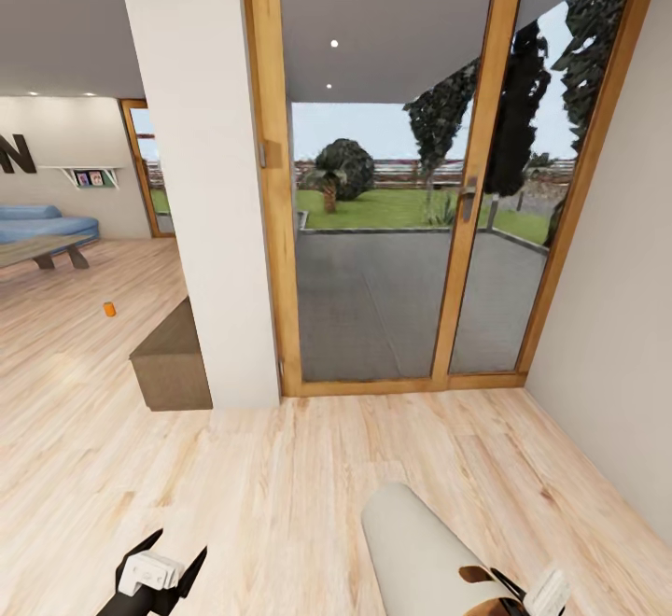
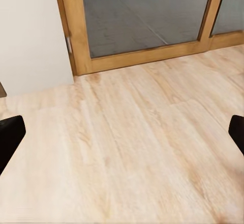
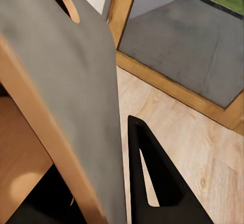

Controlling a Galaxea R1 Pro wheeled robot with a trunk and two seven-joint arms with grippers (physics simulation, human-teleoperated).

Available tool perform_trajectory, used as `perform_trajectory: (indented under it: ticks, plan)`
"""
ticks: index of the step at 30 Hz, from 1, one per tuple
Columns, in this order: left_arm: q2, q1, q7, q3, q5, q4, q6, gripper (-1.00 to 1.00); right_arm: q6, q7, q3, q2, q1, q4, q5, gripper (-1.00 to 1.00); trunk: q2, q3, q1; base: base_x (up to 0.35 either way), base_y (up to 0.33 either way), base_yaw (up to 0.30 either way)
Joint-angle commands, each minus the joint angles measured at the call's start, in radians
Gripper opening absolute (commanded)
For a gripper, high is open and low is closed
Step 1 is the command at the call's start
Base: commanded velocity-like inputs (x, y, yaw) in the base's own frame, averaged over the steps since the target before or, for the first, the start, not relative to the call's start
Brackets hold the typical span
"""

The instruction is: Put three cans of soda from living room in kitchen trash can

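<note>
Right gripper (image 1: 523,597): seen at the lower right of the head view, clenched on the rim of the tash can (image 1: 420,541); in the right wrist view one black finger (image 3: 152,183) lies against the bin's grey outer wall, with the tan inside and the oval handle hole on the other side of the rim.
Left gripper (image 1: 154,574): held low at the lower left of the head view, released; in the left wrist view its two black fingertips (image 2: 10,137) stand wide apart with nothing but floor between them.
Tash can: carried tilted, its grey side toward the head camera.
Can of soda (image 1: 110,309): one orange can is seen far off on the pale wood floor (image 1: 280,485), well apart from both grippers, near the blue sofa (image 1: 42,222) and coffee table (image 1: 42,247).
Surroundings: a white pillar (image 1: 210,177) and wood-framed glass doors (image 1: 401,224) are faced, with a terrace and lawn beyond; a brown low bench (image 1: 173,364) sits beside the pillar.
</note>
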Motion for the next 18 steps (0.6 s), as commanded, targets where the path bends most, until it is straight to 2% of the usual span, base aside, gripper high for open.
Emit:
perform_trajectory:
  ticks: [1,12,18]
  plan:
    - [0.0,0.0,0.0,0.0,0.0,0.001,0.0,1.0,0.005,0.005,-0.002,0.002,0.0,-0.003,-0.021,-1.0,0.0,0.0,0.0,0.0,0.0,0.0]
    - [0.0,-0.001,0.002,0.003,0.0,0.012,-0.003,1.0,0.021,-0.002,-0.009,0.006,0.003,-0.001,-0.023,-1.0,0.0,0.0,0.0,0.0,0.0,0.0]
    - [0.0,-0.001,0.004,0.004,-0.001,0.014,-0.004,1.0,0.023,-0.011,-0.04,0.011,0.003,-0.001,-0.024,-1.0,0.0,0.0,0.0,0.0,0.0,0.0]
